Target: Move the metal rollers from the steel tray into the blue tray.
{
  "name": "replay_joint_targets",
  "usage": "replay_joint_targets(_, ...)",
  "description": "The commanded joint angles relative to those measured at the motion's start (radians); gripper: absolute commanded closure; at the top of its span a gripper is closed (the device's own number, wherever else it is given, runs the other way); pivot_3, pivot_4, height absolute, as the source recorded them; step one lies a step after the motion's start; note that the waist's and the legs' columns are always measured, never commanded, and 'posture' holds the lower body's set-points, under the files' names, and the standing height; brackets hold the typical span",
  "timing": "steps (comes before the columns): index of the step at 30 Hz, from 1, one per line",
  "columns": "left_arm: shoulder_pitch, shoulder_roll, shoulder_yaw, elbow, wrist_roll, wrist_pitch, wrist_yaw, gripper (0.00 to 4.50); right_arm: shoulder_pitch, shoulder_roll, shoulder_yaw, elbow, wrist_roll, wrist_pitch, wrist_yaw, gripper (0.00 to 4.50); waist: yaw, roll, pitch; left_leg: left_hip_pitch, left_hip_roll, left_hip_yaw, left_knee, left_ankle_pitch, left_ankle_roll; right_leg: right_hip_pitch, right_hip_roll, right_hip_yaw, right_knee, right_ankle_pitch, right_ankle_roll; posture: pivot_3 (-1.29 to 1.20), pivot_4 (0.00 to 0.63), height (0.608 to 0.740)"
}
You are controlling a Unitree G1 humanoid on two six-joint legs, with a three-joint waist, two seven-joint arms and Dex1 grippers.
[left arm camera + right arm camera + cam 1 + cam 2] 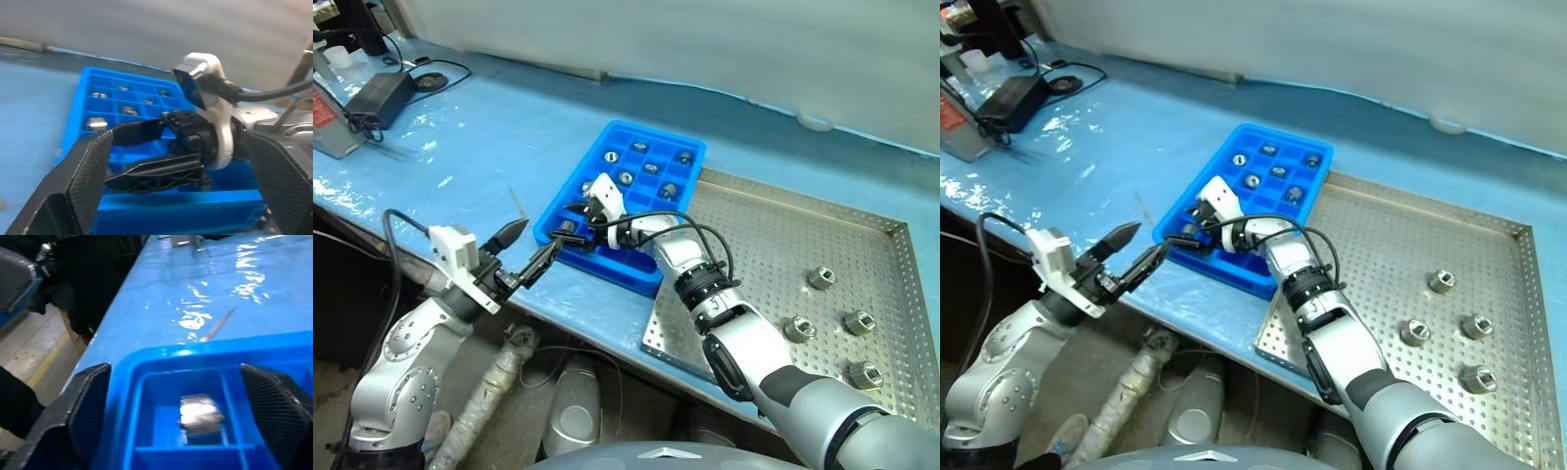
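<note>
The blue tray lies on the table, left of the steel tray. Several metal rollers sit in the blue tray's far compartments, and several more lie on the steel tray's right part. My right gripper hangs over the blue tray's near left corner and is open. Below it, one roller lies in the corner compartment, free between the spread fingers. My left gripper is open and holds nothing. It hovers just off the table's front edge, pointing at the right gripper.
The table is covered in a blue sheet. At its far left lie a black power adapter with cables and a grey device. A thin stick rests left of the blue tray. The table's front edge runs just below both grippers.
</note>
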Motion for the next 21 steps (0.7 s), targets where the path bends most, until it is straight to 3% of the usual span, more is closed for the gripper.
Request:
replay_joint_targets(1,-0.094,-0.005,-0.053,0.062,0.009,0.006,-0.057,0.02,-0.001,-0.049,-0.065,-0.092,0.022,-0.012,-0.029,0.14,-0.019,0.0,0.0,0.0,0.0,0.0,0.0,0.001,-0.001,0.0,0.0,0.0,0.001,0.0,0.0,0.27,0.15,0.74)
replay_joint_targets(8,-0.355,-0.044,-0.18,0.345,0.067,-0.008,-0.244,0.02,0.143,-0.191,-0.14,-0.362,0.044,0.084,-0.085,0.14,-0.156,-0.001,-0.001,0.001,-0.001,0.001,0.004,0.007,-0.01,0.003,-0.001,0.0,0.002,0.007,-0.006,0.01,0.15,0.74)
replay_joint_targets(14,-0.57,-0.135,-0.26,0.635,0.135,-0.063,-0.425,0.02,0.349,-0.323,-0.23,-0.672,0.063,0.226,-0.178,0.14,-0.275,-0.002,-0.001,0.001,-0.001,0.003,0.003,0.012,-0.011,0.001,0.0,0.003,-0.001,0.008,-0.007,-0.26,0.15,0.74)
replay_joint_targets(21,-0.76,-0.255,-0.33,0.936,0.256,-0.176,-0.593,0.02,0.544,-0.435,-0.343,-0.934,0.076,0.351,-0.273,0.14,-0.35,-0.002,-0.001,0.006,-0.002,0.012,0.005,0.007,-0.003,0.002,0.002,0.014,-0.004,0.008,-0.006,-0.42,0.15,0.74)
